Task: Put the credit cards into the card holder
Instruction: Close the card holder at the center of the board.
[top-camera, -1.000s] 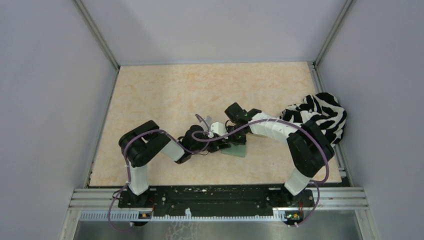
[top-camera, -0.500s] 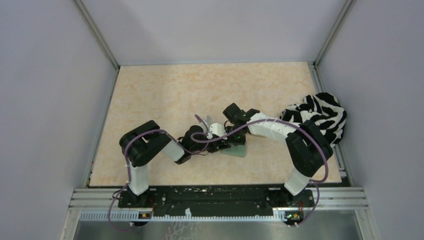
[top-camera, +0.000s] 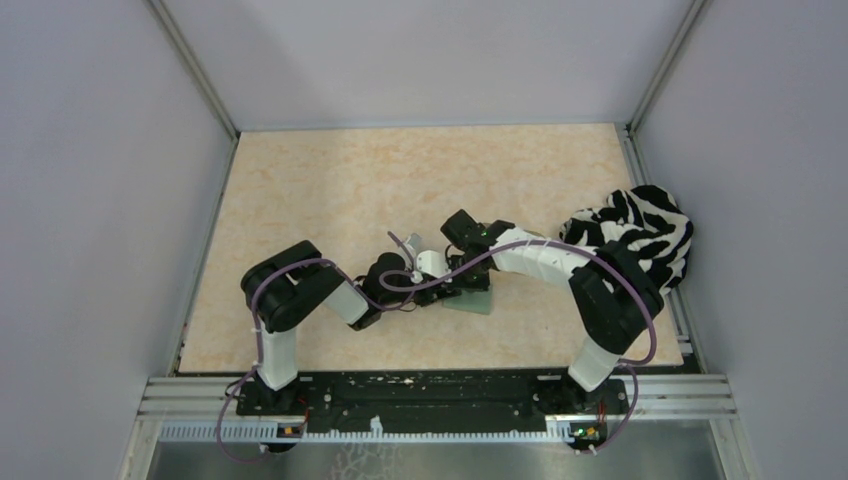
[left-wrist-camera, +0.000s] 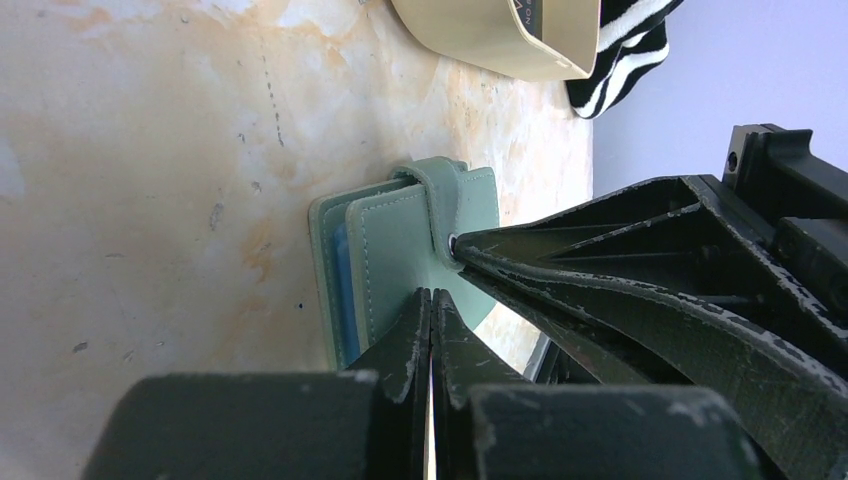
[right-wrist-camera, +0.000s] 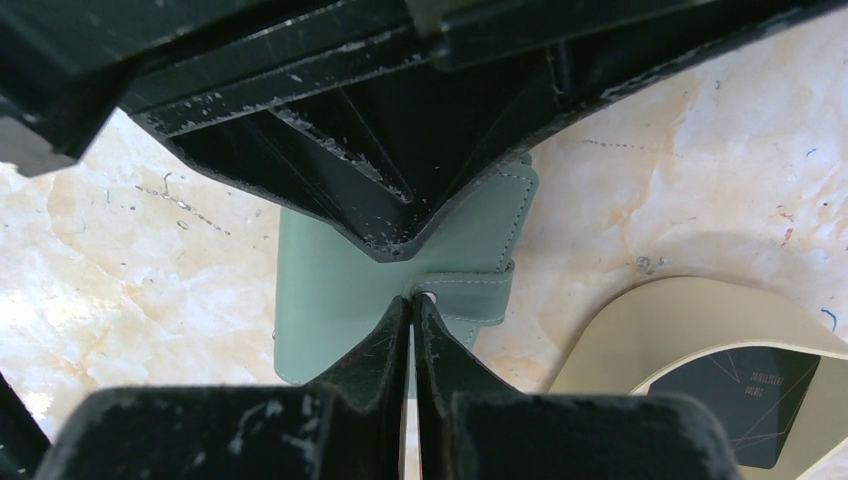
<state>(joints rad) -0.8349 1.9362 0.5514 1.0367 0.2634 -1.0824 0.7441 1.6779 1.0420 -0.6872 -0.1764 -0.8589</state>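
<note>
Crept a touch leftward since a second ago: right arm's wrist, in the top view. Left arm barely changed; card holder (left-wrist-camera: 395, 250) in the same spot on the marbled table (top-camera: 330, 190).

Left gripper (left-wrist-camera: 430, 297): fingers pressed flat together, tips resting on the near edge of the card holder's front flap. Cannot tell whether anything thin is caught between them.

Right gripper (right-wrist-camera: 412, 300): fingers clenched, tips pressing on the end of the card holder's closing strap (right-wrist-camera: 470, 297). Meets the left gripper almost tip to tip over the same flap, coming in from the opposite side.

Card holder: pale grey-green, lying flat directly under both sets of fingertips, a sliver of light blue showing between its leaves on the side away from the right gripper.

Beyond the right gripper, past the strap side: tan rounded tray (right-wrist-camera: 620, 330), apart from the card holder, with one black credit card (right-wrist-camera: 740, 392) lying inside.

Farther out past the tray, at the table's right edge: zebra-striped cloth (top-camera: 640, 232), bunched.
</note>
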